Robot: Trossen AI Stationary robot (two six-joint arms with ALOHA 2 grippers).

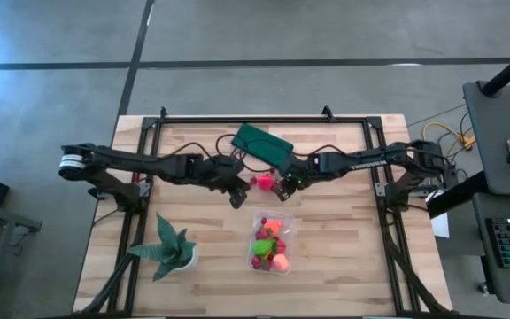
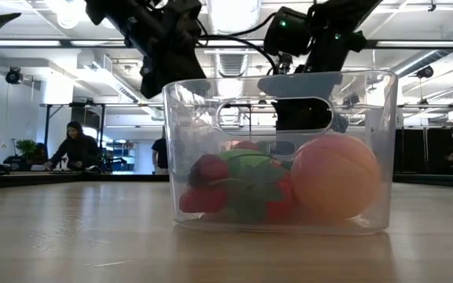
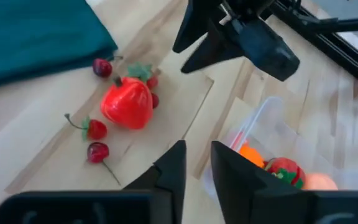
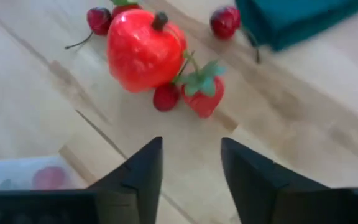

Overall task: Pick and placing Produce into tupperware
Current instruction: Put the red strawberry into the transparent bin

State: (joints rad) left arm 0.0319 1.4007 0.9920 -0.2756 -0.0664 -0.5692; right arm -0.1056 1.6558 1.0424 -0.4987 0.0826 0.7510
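From above, you see both arms reaching in toward the middle of the wooden table (image 1: 343,257). The left gripper (image 1: 235,197) and the right gripper (image 1: 282,188) flank a small cluster of red produce (image 1: 261,182) lying on the wood just in front of the dark green rectangle (image 1: 262,144). The clear tupperware (image 1: 273,242) sits nearer the front edge, apart from both grippers, already holding red, green and orange pieces. A spiky potted plant (image 1: 168,248) stands to its left.

At table height, the tupperware (image 2: 278,149) fills your view; inside lie a peach-coloured ball (image 2: 335,177), dark red berries (image 2: 207,185) and something green. Both arms hang above and behind it, not touching it.

From the left wrist, your left gripper (image 3: 197,165) shows its fingers close together with only a narrow gap, nothing between them. Ahead lie a big red strawberry-like piece (image 3: 127,103) and loose cherries (image 3: 96,140); the right arm's gripper hovers beyond, and the box corner is beside your fingers.

From the right wrist, your right gripper (image 4: 191,163) stands parted and empty, hovering over bare wood. Just beyond its fingertips sit the big red piece (image 4: 144,50), a small strawberry (image 4: 202,93) and cherries touching it.
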